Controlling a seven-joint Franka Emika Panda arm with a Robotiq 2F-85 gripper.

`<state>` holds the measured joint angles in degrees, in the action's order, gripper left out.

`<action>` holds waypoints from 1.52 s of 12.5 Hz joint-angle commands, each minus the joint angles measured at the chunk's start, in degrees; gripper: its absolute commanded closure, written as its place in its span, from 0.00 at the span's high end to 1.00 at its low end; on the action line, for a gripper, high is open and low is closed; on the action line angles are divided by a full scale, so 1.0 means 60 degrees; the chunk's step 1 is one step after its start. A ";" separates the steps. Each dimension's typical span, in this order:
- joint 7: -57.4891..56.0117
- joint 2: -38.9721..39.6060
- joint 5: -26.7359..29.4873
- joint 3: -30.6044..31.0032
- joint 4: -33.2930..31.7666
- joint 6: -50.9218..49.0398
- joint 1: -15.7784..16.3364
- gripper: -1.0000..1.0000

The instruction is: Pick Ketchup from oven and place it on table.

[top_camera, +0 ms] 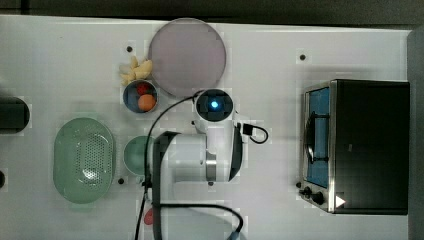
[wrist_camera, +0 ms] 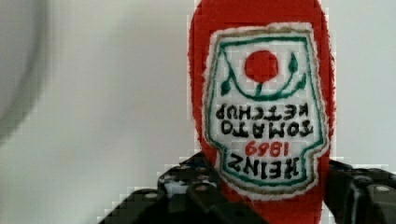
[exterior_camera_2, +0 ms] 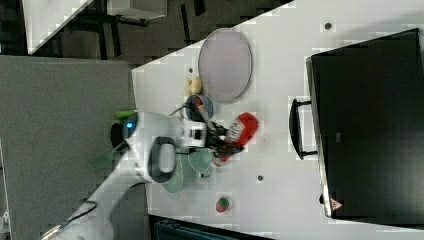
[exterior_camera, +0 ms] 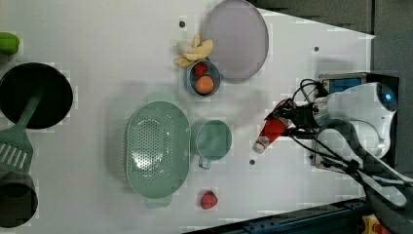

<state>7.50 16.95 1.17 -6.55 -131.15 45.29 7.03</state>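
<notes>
The ketchup (exterior_camera: 271, 130), a red bottle with a white cap and a white-and-red label (wrist_camera: 264, 112), hangs tilted over the white table (exterior_camera: 97, 29), cap end lowest. My gripper (exterior_camera: 291, 120) is shut on its body, one dark finger (wrist_camera: 196, 198) on each side. In the right view the ketchup (exterior_camera_2: 241, 128) sits between the gripper (exterior_camera_2: 222, 141) and the oven (exterior_camera_2: 370, 120). The black oven (top_camera: 367, 145) with blue glass stands at the top view's right, apart from the bottle. Whether the cap touches the table I cannot tell.
A lilac plate (exterior_camera: 236, 39), a blue bowl of fruit (exterior_camera: 203, 80), a green cup (exterior_camera: 212, 140) and a green colander (exterior_camera: 157, 146) lie toward the left view's left of the bottle. A strawberry (exterior_camera: 209, 200) sits near the front edge. A black pan (exterior_camera: 34, 95) stands far left.
</notes>
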 commanded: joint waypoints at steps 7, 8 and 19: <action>0.0499 0.0105 0.0121 -0.0037 0.0215 0.1422 -0.0022 1.00; 0.0499 -0.0272 0.0121 -0.0047 0.0267 0.1387 -0.0028 1.00; 0.0499 -0.4323 0.0083 -0.0105 0.4622 -0.6587 -0.0031 1.00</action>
<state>8.35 -11.48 1.31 -6.35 -100.16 9.69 6.82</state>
